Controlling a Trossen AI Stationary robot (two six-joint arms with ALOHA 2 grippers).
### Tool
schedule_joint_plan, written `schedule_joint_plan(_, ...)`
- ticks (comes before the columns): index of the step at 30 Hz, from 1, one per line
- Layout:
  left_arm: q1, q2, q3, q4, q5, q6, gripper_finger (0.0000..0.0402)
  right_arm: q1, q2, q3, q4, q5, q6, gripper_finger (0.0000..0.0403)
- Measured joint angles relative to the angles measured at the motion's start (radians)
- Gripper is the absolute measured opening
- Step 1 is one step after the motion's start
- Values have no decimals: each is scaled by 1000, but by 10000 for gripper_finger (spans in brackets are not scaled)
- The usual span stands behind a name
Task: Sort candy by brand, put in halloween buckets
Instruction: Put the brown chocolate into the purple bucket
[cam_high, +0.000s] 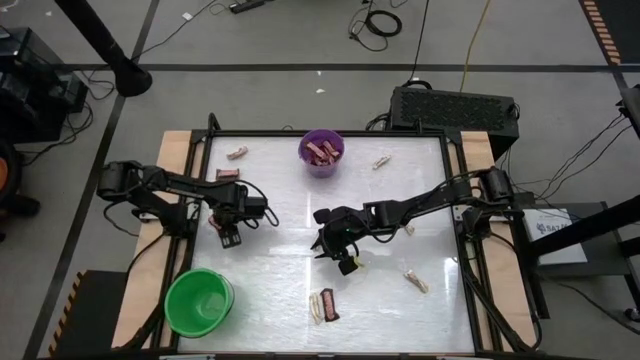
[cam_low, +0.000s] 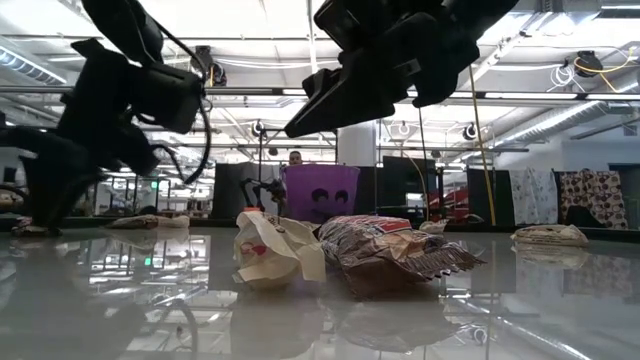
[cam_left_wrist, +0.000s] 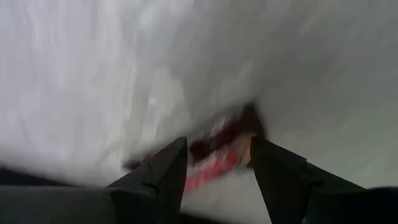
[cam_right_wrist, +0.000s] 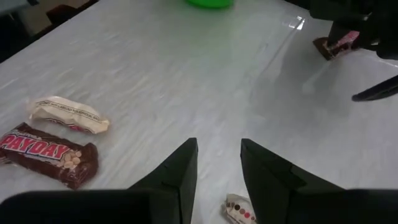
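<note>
My left gripper (cam_high: 229, 230) points down at the table's left, open. A dark maroon candy bar (cam_left_wrist: 214, 138) lies on the table between its fingers. My right gripper (cam_high: 345, 256) hangs open over the table's middle, above a small cream candy (cam_right_wrist: 239, 211). The purple bucket (cam_high: 321, 152) stands at the far edge with several candies inside. At the near left is the green bucket (cam_high: 199, 300). A maroon bar (cam_right_wrist: 46, 155) and a cream candy (cam_right_wrist: 68, 115) lie side by side near the front edge. My left gripper comes from above with one finger (cam_left_wrist: 168, 171) on each side of the maroon bar (cam_left_wrist: 242, 127), which lies flat on the table. The view is blurred, and I cannot tell whether the fingers touch it.
Loose candies lie about: a maroon bar (cam_high: 228, 174) at the left, cream pieces at the far left (cam_high: 237, 153), far right (cam_high: 381, 161) and near right (cam_high: 415, 282). Bare white tabletop (cam_high: 270, 270) spreads between the two grippers and the green bucket.
</note>
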Motion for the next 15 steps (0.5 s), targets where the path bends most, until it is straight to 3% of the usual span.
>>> schedule_joint_plan(15, 6, 0, -13, 10, 10, 4, 182, 0, 0, 0, 1, 0, -1, 116)
